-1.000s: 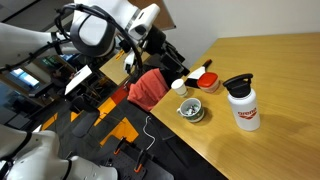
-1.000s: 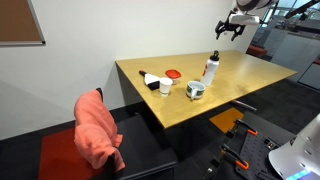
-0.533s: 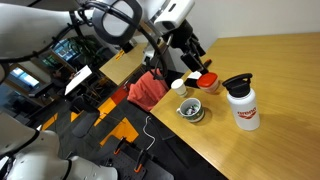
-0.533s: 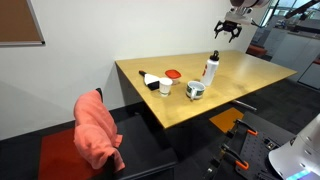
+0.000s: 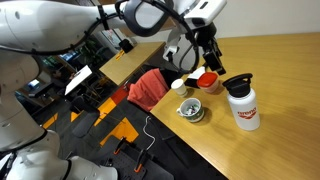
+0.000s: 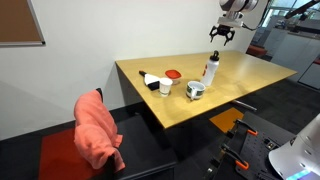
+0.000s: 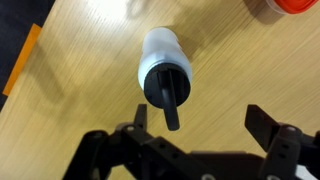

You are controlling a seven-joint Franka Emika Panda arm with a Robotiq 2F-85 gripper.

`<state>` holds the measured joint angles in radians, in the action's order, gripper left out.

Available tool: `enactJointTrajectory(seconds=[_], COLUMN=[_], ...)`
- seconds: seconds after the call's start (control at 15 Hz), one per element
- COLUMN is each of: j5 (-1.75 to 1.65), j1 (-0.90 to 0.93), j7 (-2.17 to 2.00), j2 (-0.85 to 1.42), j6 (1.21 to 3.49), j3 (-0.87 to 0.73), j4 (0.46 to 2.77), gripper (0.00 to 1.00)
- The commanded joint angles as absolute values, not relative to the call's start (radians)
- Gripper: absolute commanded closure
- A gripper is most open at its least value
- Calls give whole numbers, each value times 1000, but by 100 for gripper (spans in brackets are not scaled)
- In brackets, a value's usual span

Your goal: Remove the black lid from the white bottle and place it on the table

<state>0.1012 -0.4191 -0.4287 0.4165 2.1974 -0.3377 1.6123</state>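
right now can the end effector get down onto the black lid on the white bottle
Probably yes: the open end effector hangs above the white bottle, the black lid sits below between its fingers, slightly off centre, nothing in between.

Extended arm, wrist angled down; gripper [image 7: 203, 125] aloft in air, jaws spread wide, empty.

The table [image 5: 285, 60] holds the upright white bottle [image 5: 244, 110], black lid [image 5: 237, 82] on.

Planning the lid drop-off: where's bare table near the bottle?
Bare: the wide table stretch past the bottle, on the side away from the bowl. Crowded: between bottle and table corner, where red disc, white cup and bowl cluster.
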Motion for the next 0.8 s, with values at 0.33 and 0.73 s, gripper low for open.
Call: enactJointTrajectory(seconds=[0.33,0.73], j5=[192,241], j1=[-517,-549], j7=[-236,-135], j2=[526,543], j6=[2186,2208], j3=[-319,-304], j4=[1523,1528], gripper=[0,0])
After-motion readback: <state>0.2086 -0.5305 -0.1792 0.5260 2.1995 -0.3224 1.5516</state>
